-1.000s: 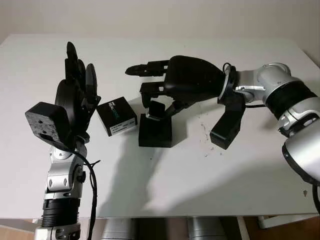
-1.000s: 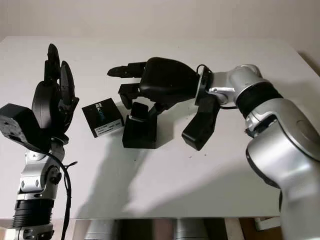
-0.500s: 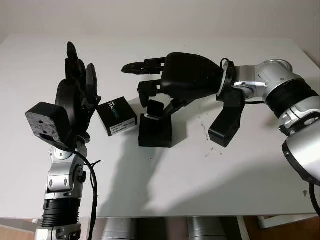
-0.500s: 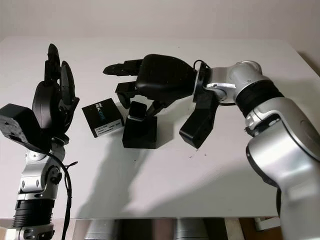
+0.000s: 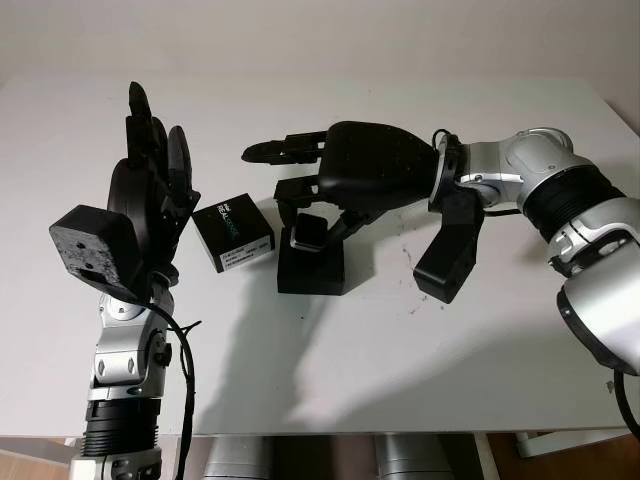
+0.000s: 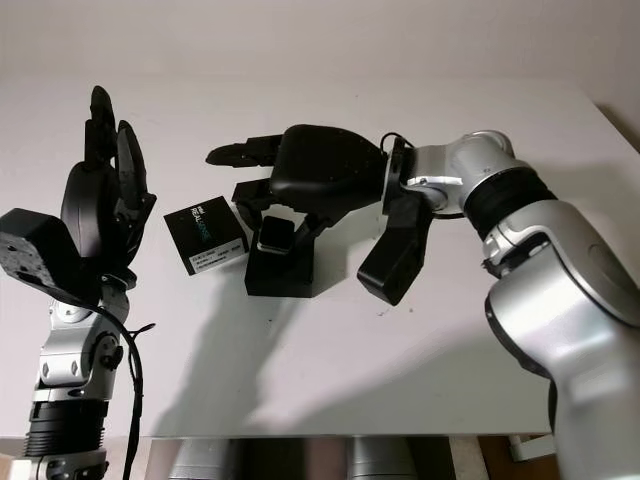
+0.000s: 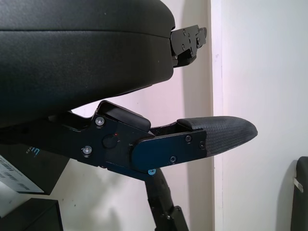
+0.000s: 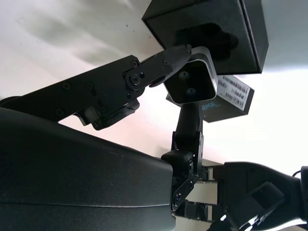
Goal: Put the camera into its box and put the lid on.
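Note:
My right hand reaches in from the right and is shut on the camera, a small black block with a silver rim. In the right wrist view the camera is pinched between fingertips, its two lenses facing the wrist. It hangs just above the open black box, whose moulded hollow holds nothing. The lid, black with a white label, lies flat on the table just left of the box. My left hand is open and raised upright to the left of the lid.
The white table stretches wide in front of and behind the box. The right wrist camera's black housing hangs just right of the box. The table's front edge runs along the bottom.
My right hand has shifted slightly left and lowered the camera closer to the box opening. The left hand, lid and box have not moved.

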